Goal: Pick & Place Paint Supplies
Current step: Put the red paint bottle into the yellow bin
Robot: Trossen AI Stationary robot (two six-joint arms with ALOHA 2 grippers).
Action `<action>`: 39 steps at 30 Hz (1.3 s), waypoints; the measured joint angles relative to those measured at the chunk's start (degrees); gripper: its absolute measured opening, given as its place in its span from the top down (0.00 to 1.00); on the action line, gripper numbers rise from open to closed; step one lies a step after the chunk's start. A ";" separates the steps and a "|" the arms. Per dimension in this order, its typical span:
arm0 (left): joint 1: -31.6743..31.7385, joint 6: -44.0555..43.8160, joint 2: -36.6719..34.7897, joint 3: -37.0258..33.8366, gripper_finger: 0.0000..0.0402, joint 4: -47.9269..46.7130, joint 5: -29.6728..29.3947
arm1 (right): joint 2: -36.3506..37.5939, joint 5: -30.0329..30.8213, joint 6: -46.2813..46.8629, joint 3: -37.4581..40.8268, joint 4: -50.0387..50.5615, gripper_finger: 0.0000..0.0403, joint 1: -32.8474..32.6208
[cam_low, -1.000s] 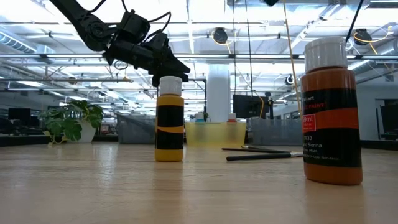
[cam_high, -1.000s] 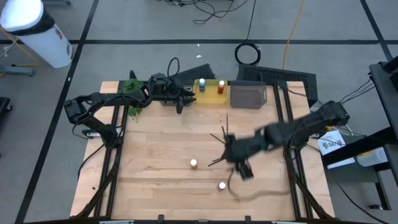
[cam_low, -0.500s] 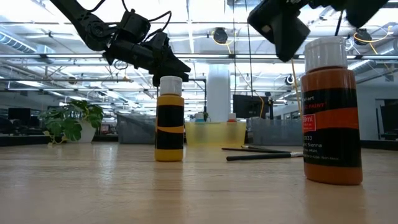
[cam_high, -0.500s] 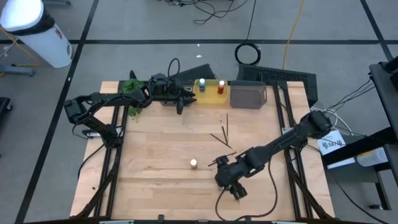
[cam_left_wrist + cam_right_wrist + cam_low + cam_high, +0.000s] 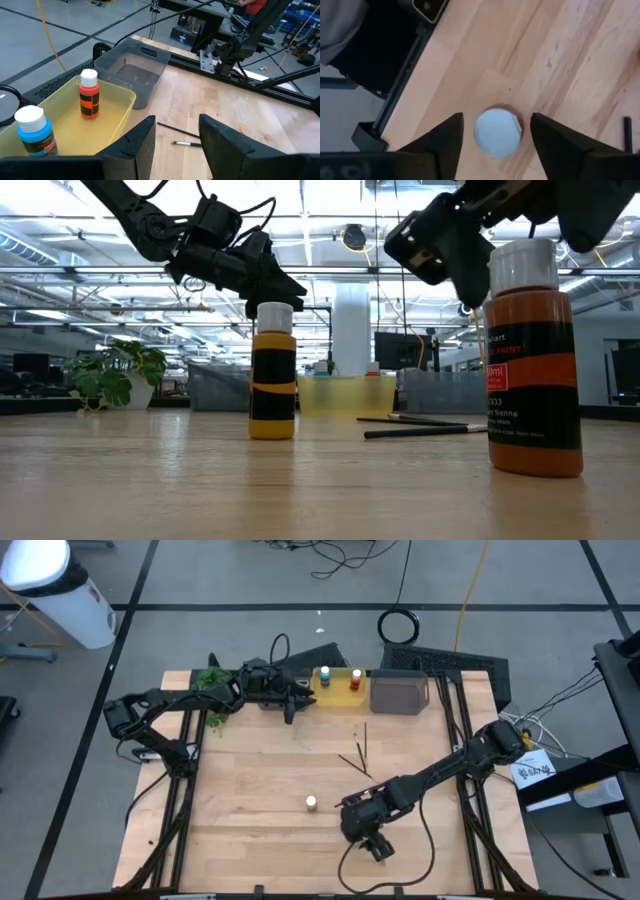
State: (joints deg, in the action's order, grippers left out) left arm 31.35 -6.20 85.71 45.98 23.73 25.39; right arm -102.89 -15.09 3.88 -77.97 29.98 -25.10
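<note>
paint bottles are spread over the wooden table, and the yellow bin at its far edge serves to place them all. inside the yellow bin stand a blue bottle and an orange-red bottle, both upright with white caps. a grey bin sits just beside the yellow bin. a few thin dark brushes lie on the table on the near side of the yellow bin, well apart from it. farther still from the yellow bin, toward the near edge of the table, a yellow bottle stands upright, and a brown-orange bottle stands nearest that edge. the right gripper hangs directly over the brown-orange bottle, whose white cap shows between its fingers; the fingers stand apart on either side of the cap and do not touch it. the left gripper hovers just beside the yellow bin, on the side away from the grey bin, its fingers apart with nothing between them. a green plant sits at the far edge of the table, beyond the left arm from the yellow bin.
</note>
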 joint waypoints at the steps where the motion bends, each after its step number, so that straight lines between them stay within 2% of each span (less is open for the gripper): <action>1: 0.00 0.01 -0.01 0.00 0.59 0.00 0.00 | 0.00 -0.02 -0.02 0.00 0.31 0.50 0.00; 8: 0.00 0.00 -0.02 -0.01 0.59 0.00 0.00 | 0.02 -0.17 -0.28 -0.02 0.37 0.73 0.02; 14: 0.00 -0.11 0.00 0.00 0.59 0.00 0.00 | 2.33 0.99 -0.08 -0.51 4.73 0.74 1.21; 19: 0.00 -0.07 -0.01 0.00 0.59 0.02 -0.02 | 8.70 9.00 -0.42 -4.51 14.92 0.74 5.68; 24: 0.00 -0.04 -0.02 0.00 0.59 0.04 -0.02 | 15.92 14.99 -4.31 -6.60 18.07 0.74 15.45; 28: 0.00 -0.11 0.00 0.00 0.59 0.04 -0.02 | 19.74 18.11 -8.77 -6.62 18.10 0.74 26.93; 35: 0.00 0.01 -0.02 0.00 0.59 0.06 -0.02 | 18.71 17.90 -14.34 -6.62 14.92 0.74 47.60; 39: 0.00 0.54 -0.02 0.00 0.59 0.07 -0.03 | 15.26 11.18 -15.13 -6.54 11.04 0.74 55.04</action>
State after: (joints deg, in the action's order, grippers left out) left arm 31.35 -5.65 85.70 45.98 23.79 25.36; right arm -87.64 -3.91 -11.25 -84.51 41.01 29.93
